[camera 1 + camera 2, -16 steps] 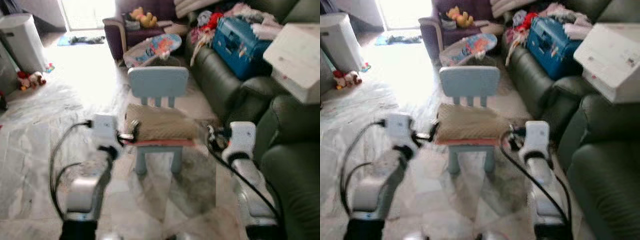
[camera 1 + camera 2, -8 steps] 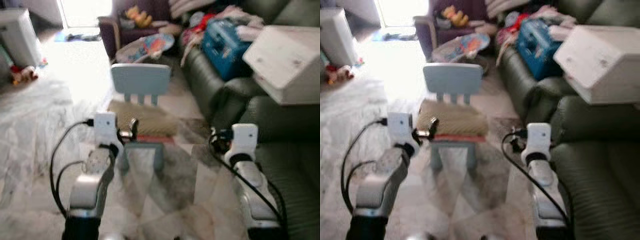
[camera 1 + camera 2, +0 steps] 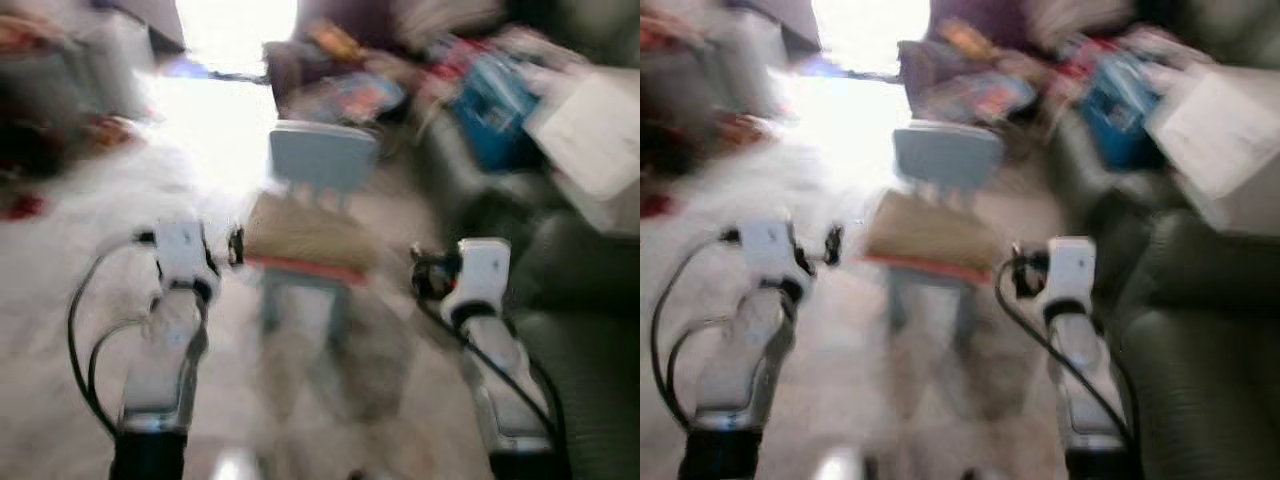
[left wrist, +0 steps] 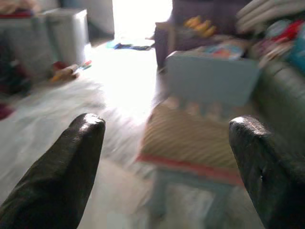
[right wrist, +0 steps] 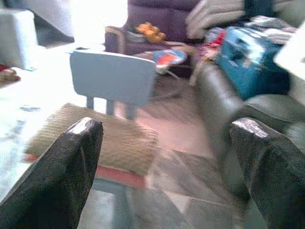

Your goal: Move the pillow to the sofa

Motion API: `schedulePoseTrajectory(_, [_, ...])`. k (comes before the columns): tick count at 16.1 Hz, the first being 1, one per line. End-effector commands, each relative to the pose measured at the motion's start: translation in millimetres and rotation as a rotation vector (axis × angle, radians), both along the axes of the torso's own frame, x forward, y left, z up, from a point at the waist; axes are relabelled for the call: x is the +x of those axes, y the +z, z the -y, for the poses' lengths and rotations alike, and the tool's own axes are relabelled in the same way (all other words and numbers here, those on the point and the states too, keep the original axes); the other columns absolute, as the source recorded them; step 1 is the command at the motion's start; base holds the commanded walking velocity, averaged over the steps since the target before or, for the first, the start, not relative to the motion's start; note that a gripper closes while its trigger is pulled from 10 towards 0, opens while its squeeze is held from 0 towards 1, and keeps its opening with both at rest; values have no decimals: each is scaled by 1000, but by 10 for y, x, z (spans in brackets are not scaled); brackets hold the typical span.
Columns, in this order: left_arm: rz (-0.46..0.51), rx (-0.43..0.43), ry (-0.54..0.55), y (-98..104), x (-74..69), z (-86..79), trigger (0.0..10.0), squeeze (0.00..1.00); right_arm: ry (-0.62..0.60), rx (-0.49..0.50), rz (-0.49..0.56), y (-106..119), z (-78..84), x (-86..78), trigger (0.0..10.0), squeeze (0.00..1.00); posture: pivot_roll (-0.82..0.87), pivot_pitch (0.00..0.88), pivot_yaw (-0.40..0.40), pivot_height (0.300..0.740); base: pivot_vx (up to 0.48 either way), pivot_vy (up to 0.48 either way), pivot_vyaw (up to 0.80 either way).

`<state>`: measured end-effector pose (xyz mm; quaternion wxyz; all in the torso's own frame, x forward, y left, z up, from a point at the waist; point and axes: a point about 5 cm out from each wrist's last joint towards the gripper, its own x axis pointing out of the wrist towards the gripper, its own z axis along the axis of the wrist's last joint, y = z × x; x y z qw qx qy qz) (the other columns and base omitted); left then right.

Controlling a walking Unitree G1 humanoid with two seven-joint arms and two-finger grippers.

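A tan pillow (image 3: pixel 308 232) lies on the seat of a small light-blue child's chair (image 3: pixel 322 157) straight ahead on the floor. The head views are blurred by motion. My left gripper (image 3: pixel 236 246) is raised just left of the pillow's edge, short of it, and my right gripper (image 3: pixel 418 276) is raised to the pillow's right, apart from it. In the left wrist view the two black fingers (image 4: pixel 71 162) stand wide open with the pillow (image 4: pixel 190 138) between and beyond them. The right wrist view likewise has open fingers (image 5: pixel 62 171) with the pillow (image 5: pixel 95 136) off to the left, partly behind the left finger. A dark green sofa (image 3: pixel 590 300) runs along the right.
The sofa's far end holds a blue case (image 3: pixel 495 125), clothes and a white box (image 3: pixel 590 135). A purple armchair (image 5: pixel 152 19) with a yellow toy stands behind the chair. A white bin (image 4: pixel 66 28) and toys lie on the left of the marble floor.
The whole view has swung and blurred, so the camera moved. The chair with the pillow now sits more centred between my two arms. Both grippers stay open and empty.
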<state>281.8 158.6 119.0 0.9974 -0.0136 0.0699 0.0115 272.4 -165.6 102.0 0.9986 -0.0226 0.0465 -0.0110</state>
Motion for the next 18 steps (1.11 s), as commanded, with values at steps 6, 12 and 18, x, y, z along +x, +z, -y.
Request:
schedulePoseTrajectory(6, [6, -4, -11, 34, 39, -32, 10000, 0, 5, 25, 17, 35, 6, 11, 10000, 0, 3, 0, -41, 740, 0, 0, 468])
schedulePoseTrajectory(12, [2, -30, -46, 30, 39, -5, 10000, 0, -34, 13, -6, 0, 55, 7, 10000, 0, 2, 0, -39, 740, 220, 0, -400])
schedulePoseTrajectory(18, [-12, -28, -40, 13, 30, -14, 10000, 0, -33, 22, -6, -3, 58, 1, 10000, 0, 1, 0, -40, 740, 438, 0, -81])
